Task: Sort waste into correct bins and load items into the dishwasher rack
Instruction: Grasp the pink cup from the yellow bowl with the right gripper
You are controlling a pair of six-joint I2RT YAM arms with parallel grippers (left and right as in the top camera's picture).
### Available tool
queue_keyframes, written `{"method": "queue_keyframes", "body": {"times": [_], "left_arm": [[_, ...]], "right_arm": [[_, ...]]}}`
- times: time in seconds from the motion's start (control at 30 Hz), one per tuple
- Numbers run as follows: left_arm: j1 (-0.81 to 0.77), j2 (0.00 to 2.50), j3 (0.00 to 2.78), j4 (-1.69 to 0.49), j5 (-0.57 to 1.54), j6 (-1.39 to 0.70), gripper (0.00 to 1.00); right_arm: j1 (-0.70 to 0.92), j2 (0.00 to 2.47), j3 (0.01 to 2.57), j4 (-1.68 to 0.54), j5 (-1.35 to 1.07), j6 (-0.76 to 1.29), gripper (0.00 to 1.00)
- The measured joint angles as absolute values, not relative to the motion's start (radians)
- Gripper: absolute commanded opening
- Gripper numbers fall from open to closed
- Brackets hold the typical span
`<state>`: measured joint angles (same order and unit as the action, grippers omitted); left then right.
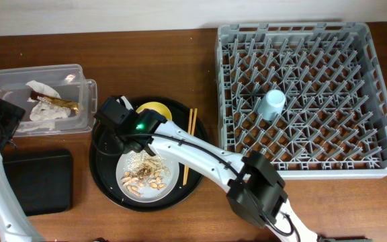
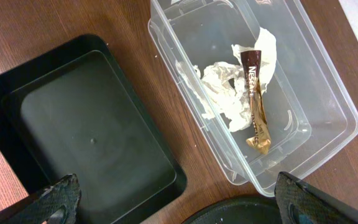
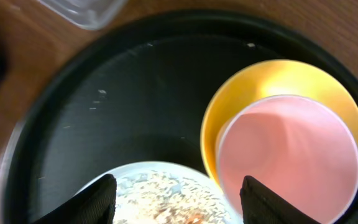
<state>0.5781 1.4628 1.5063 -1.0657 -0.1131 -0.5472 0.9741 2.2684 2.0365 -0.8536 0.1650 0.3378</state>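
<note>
The clear plastic box [image 1: 79, 124] holds crumpled white tissues [image 2: 225, 93] and the brown snack wrapper [image 2: 255, 99]. The flat black tray [image 2: 92, 137] lies beside it. My left gripper [image 2: 176, 205] is open and empty above the gap between tray and box. My right gripper [image 3: 176, 202] is open over the round black tray [image 3: 104, 93], above the grey-white plate [image 1: 148, 176] with food scraps [image 1: 146, 175]. The pink cup [image 3: 288, 155] sits in the yellow bowl [image 3: 272, 78]. The chopsticks [image 1: 189, 141] lie on the round tray. The light-blue cup [image 1: 272, 102] stands in the grey rack [image 1: 301, 97].
The round black tray [image 1: 106, 178] sits between the flat tray [image 1: 39, 180] and the rack. The right arm [image 1: 200, 158] stretches across the table over the round tray. A white wall edge runs along the back.
</note>
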Motion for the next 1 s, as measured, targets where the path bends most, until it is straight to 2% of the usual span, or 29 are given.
{"method": "queue_keyframes", "body": {"times": [0.03, 0.17, 0.27, 0.3, 0.33, 0.47, 0.6, 0.7, 0.77, 0.9, 1.0], "left_arm": [[0.578, 1.463, 1.506, -1.066, -0.113, -0.547, 0.99], [0.578, 1.463, 1.506, -1.066, -0.113, -0.547, 0.99], [0.578, 1.463, 1.506, -1.066, -0.113, -0.547, 0.99], [0.578, 1.463, 1.506, -1.066, -0.113, -0.547, 0.99], [0.578, 1.463, 1.506, -1.066, -0.113, -0.547, 0.99], [0.578, 1.463, 1.506, -1.066, -0.113, -0.547, 0.99], [0.578, 1.463, 1.506, -1.066, -0.113, -0.547, 0.99], [0.578, 1.463, 1.506, -1.066, -0.112, -0.547, 0.99], [0.578, 1.463, 1.506, -1.065, -0.112, -0.547, 0.99], [0.578, 1.463, 1.506, -1.066, -0.113, -0.547, 0.99], [0.578, 1.463, 1.506, -1.066, -0.113, -0.547, 0.99]], "right_arm": [[0.974, 2.277, 2.037, -0.851, 0.181, 0.342, 0.61], [0.974, 2.304, 2.037, -0.830, 0.233, 0.341, 0.47], [0.974, 2.343, 2.037, -0.829, 0.255, 0.342, 0.27], [0.974, 2.344, 2.037, -0.829, 0.271, 0.342, 0.11], [0.974, 2.344, 2.037, -0.832, 0.289, 0.339, 0.04], [0.974, 2.344, 2.129, -0.913, 0.300, 0.341, 0.04], [0.905, 2.340, 2.414, -1.157, 0.256, 0.369, 0.04], [0.685, 2.321, 2.633, -1.304, -0.039, 0.326, 0.04], [0.389, 2.316, 2.657, -1.355, -0.373, 0.251, 0.04], [0.002, 2.320, 2.542, -1.380, -0.783, 0.113, 0.04], [-0.128, 2.316, 2.308, -1.225, -1.137, -0.017, 0.04]]}}
